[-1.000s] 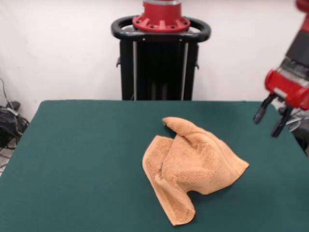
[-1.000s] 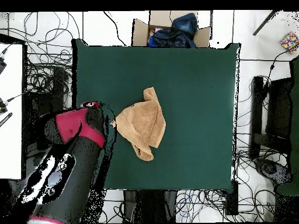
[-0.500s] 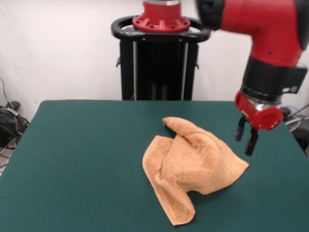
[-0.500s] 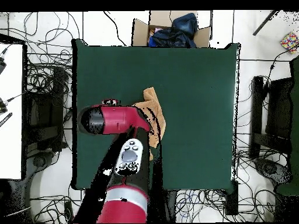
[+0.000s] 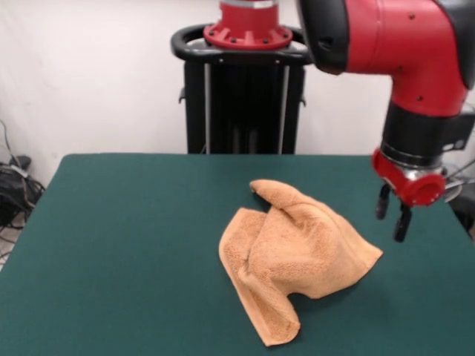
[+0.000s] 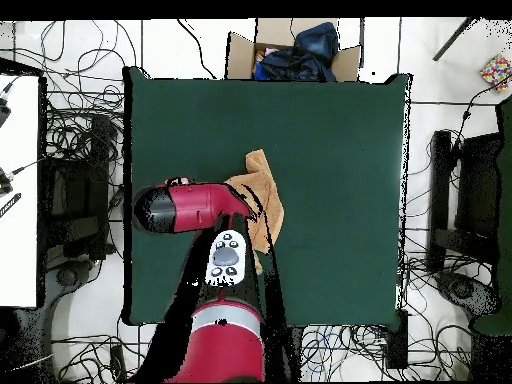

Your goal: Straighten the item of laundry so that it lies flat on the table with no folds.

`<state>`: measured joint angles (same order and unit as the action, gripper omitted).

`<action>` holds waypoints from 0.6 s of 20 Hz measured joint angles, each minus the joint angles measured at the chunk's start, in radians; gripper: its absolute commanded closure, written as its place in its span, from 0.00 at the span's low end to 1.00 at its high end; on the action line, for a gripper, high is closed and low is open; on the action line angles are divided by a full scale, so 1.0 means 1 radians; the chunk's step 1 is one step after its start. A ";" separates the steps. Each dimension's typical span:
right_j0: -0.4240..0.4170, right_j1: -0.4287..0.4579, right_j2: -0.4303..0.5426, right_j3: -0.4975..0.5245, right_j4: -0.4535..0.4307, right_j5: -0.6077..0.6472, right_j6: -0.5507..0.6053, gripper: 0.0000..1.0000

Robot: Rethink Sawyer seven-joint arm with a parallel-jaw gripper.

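The orange-tan towel lies crumpled in a folded heap on the dark green table, a little right of centre, with a raised fold at its far side and a flap pointing toward the near edge. My gripper hangs open and empty above the table, just to the right of the towel's right corner and apart from it. In the overhead view the red arm covers much of the towel, whose far corner shows on the table. The gripper itself is hidden under the arm there.
The robot's black pedestal stands at the table's far side. In the overhead view a cardboard box with dark blue cloth sits past the table's top edge. Cables lie on the floor all round, and a white bench stands at the left.
The arm swung in from the right edge of the front view to the towel's right corner, then drew back a little to the right. The towel has not moved.
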<state>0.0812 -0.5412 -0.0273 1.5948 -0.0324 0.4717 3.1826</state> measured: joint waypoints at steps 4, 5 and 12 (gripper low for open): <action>0.012 -0.001 0.033 0.000 -0.032 0.000 0.000 1.00; 0.013 -0.001 0.035 0.000 -0.035 0.000 0.000 1.00; 0.016 -0.002 0.059 0.001 -0.068 0.007 0.000 1.00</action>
<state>0.0969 -0.5430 0.0316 1.5956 -0.1009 0.4792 3.1826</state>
